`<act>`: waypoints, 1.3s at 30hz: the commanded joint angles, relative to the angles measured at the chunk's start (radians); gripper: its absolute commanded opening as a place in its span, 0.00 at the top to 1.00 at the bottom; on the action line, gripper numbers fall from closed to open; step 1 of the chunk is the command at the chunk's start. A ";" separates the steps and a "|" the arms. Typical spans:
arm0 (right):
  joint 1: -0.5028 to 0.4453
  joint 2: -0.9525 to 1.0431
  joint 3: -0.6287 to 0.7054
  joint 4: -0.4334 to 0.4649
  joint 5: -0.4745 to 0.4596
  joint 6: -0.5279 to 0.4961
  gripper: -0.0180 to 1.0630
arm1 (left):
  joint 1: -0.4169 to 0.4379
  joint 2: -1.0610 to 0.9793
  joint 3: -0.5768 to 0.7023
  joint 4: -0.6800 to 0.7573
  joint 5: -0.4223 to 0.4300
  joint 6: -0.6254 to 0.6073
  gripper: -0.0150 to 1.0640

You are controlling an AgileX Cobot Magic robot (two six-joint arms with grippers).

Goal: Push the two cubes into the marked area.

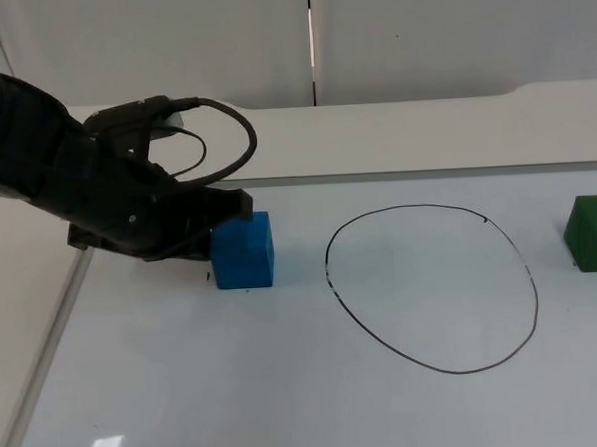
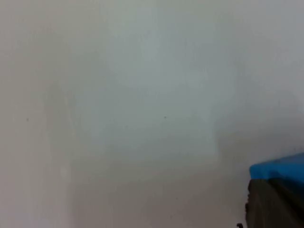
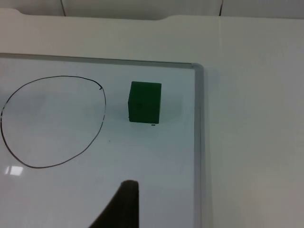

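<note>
Blue cube [image 1: 244,250]: on the white board, to the left of the marked ring and just outside it; none of it is inside the line.
Marked area [image 1: 432,289]: a hand-drawn black oval between the two cubes.
Left gripper [image 1: 216,220]: low at the table, pressed against the blue cube's outer side, the face turned away from the ring; the left wrist view has a black fingertip [image 2: 275,204] right against the cube's blue edge [image 2: 280,167]. Whether its fingers are parted or closed, I cannot tell.
Key relation: gripper, blue cube and ring lie in one line, so a straight push toward the oval should probably carry the cube in.
Green cube [image 3: 144,102]: just outside the ring's other side, near the board's raised edge [image 3: 197,142].
Right gripper: waits back from the green cube, one dark fingertip [image 3: 124,204] in its wrist view; finger state cannot be told.
Nearer arm: left for blue, right for green.
</note>
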 commanded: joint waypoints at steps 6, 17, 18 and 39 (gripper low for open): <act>-0.006 -0.004 0.000 -0.002 -0.003 -0.015 0.01 | -0.007 0.001 -0.005 -0.010 0.033 0.025 0.99; -0.006 -0.004 0.000 -0.002 -0.003 -0.015 0.01 | -0.015 0.001 -0.005 -0.010 0.054 0.028 0.99; -0.006 -0.004 0.000 -0.002 -0.003 -0.015 0.01 | -0.027 0.001 -0.005 -0.010 0.051 0.028 0.99; -0.006 -0.004 0.000 -0.002 -0.003 -0.015 0.01 | -0.075 0.001 -0.005 -0.045 0.055 0.047 0.99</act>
